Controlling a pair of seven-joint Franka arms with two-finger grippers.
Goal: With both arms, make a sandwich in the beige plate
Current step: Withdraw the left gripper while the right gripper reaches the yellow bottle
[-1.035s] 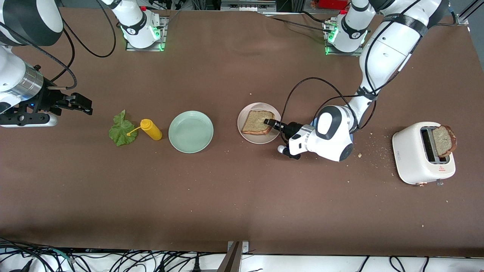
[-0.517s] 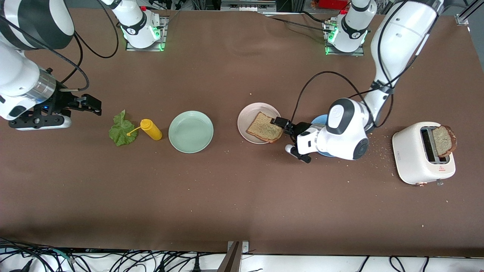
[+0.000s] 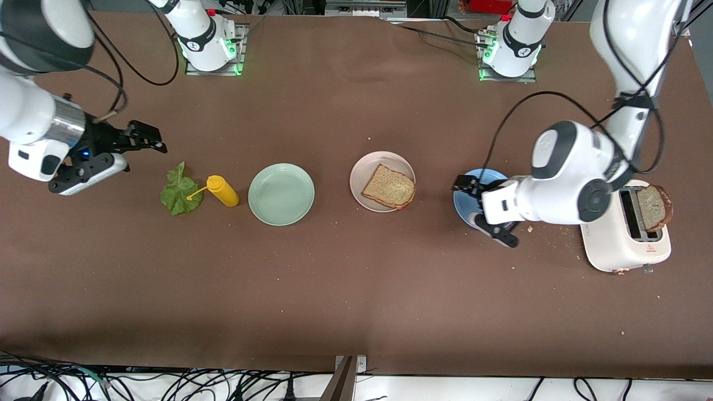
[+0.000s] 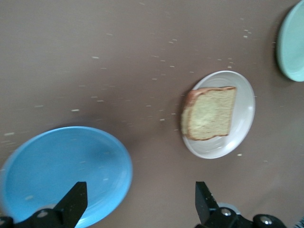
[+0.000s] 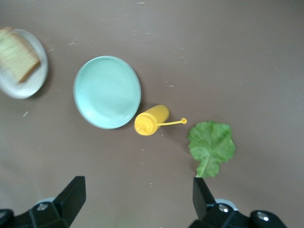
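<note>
Bread slice (image 3: 389, 187) lies flat on the beige plate (image 3: 362, 172), shifted toward the left arm's end so one corner overhangs the rim. Nothing on top of it. A second bread slice (image 3: 654, 208) stands upright in a slot of the white toaster (image 3: 618, 245) at the left arm's end of the table. Lettuce leaf (image 3: 179, 192) lies flat on the table toward the right arm's end, just beside the nozzle of the yellow squeeze bottle (image 3: 222, 190), which lies on its side. Mint-green plate (image 3: 281, 194) sits between bottle and beige plate.

Left gripper (image 3: 470, 192): over the blue plate (image 3: 465, 203), fingers spread wide, holding nothing. Crumbs (image 3: 557, 231) scattered on the table near the toaster.

Right gripper (image 3: 149, 139): in the air over bare table near the lettuce leaf, fingers wide apart, holding nothing.
</note>
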